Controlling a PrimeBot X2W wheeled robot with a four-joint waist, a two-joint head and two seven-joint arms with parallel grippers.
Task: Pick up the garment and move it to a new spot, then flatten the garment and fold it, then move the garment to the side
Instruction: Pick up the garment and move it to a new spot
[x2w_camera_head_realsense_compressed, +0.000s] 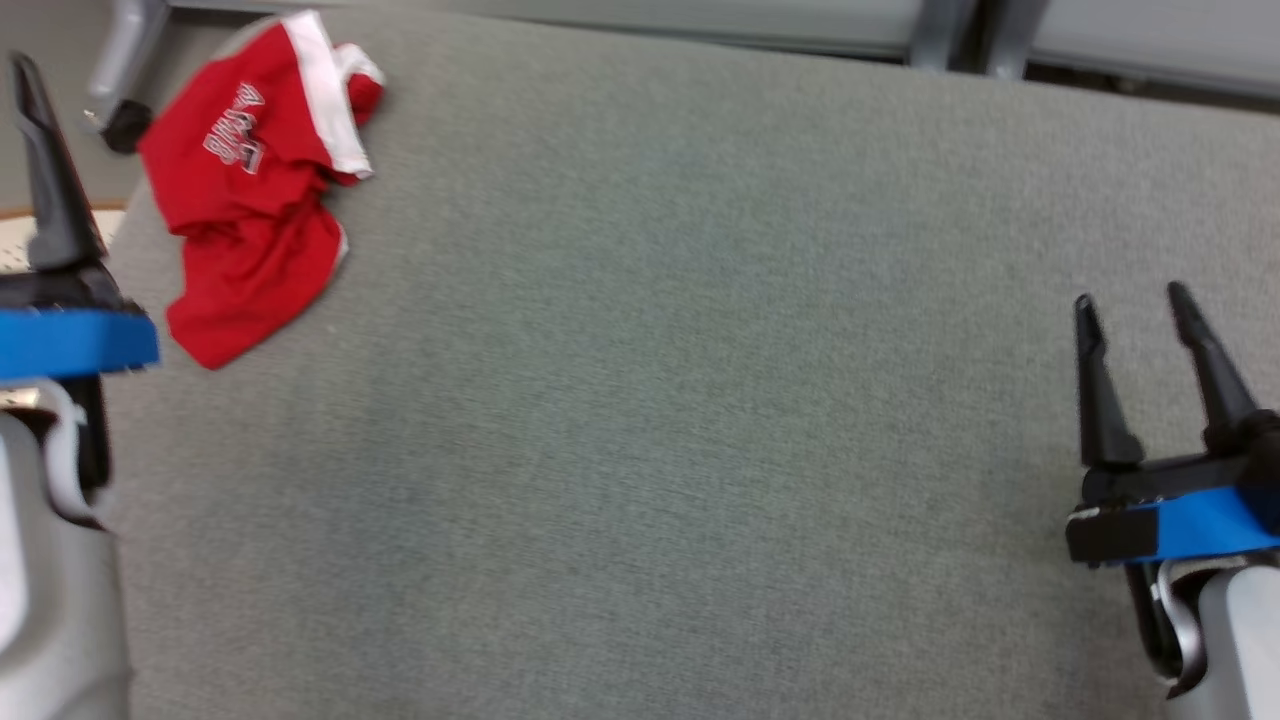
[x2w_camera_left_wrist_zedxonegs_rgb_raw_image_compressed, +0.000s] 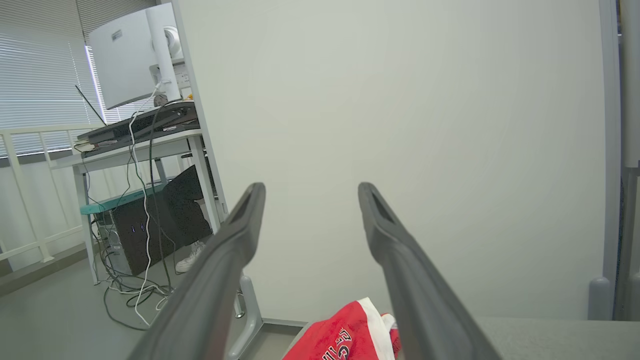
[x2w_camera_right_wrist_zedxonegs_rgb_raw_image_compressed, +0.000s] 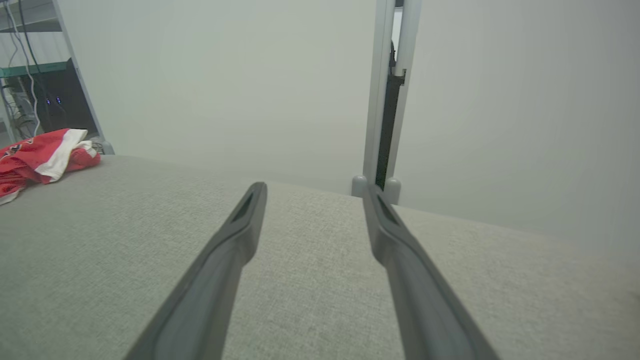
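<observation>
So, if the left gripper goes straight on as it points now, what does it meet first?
Probably the pale wall panel; the left gripper seems aimed above the red garment, though depth is unclear.

The head camera looks down from above at the grey table (x2w_camera_head_realsense_compressed: 650, 400), fairly close, with the table's far edge at the top. The left wrist camera sits low by the table's far left corner. It looks along the left gripper (x2w_camera_left_wrist_zedxonegs_rgb_raw_image_compressed: 310, 197) at a pale wall (x2w_camera_left_wrist_zedxonegs_rgb_raw_image_compressed: 450, 125) and a desk (x2w_camera_left_wrist_zedxonegs_rgb_raw_image_compressed: 140, 145). The right wrist camera sits low over the table and looks along the right gripper (x2w_camera_right_wrist_zedxonegs_rgb_raw_image_compressed: 312, 197) across it to the pale wall. All three see the red garment (x2w_camera_head_realsense_compressed: 250, 200) on that corner.
</observation>
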